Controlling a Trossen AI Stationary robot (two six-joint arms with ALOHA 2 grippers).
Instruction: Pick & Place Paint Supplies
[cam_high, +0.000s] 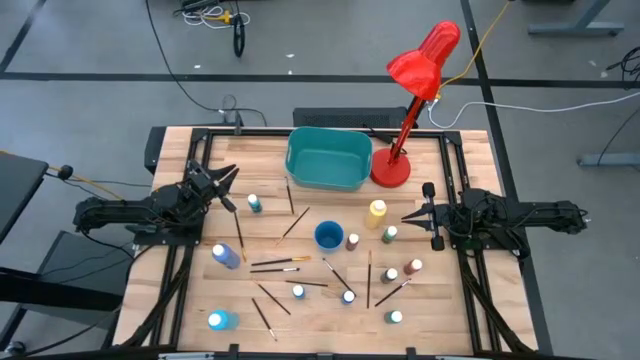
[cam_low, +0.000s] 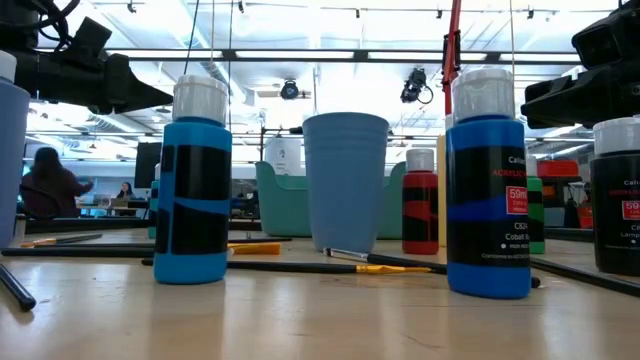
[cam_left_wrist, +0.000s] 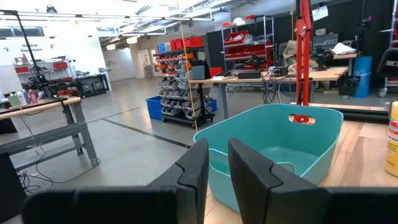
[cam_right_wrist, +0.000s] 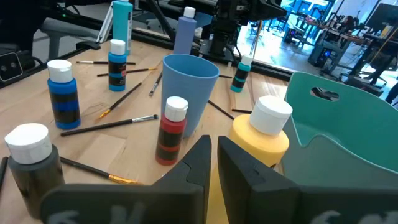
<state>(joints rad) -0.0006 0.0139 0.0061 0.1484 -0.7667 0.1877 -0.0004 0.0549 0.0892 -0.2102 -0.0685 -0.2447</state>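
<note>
edges first: the wooden table is boxed in by dark rails, and both arms sit out at its sides. the left gripper hangs at nine o'clock of the table, its fingers narrow, a thin gap between them, nothing held, aimed at the teal tub up at twelve. the right gripper waits at three o'clock, fingers almost together, empty too, looking over the yellow bottle and the red bottle.

open room: bare wood along both side rails and at the near corners; the middle is crowded. the blue cup stands at centre, with small paint bottles ringed round it from three to nine o'clock and thin brushes lying flat between them, none crossing. the red lamp rises from its base at one o'clock, just beside the tub.

writing: in the low view the near blue bottle reads "59ml" and "cobalt"; the rest of its label is too small. the black bottle is cut off by the frame edge. the tub's inside is mostly hidden behind the cup there.
</note>
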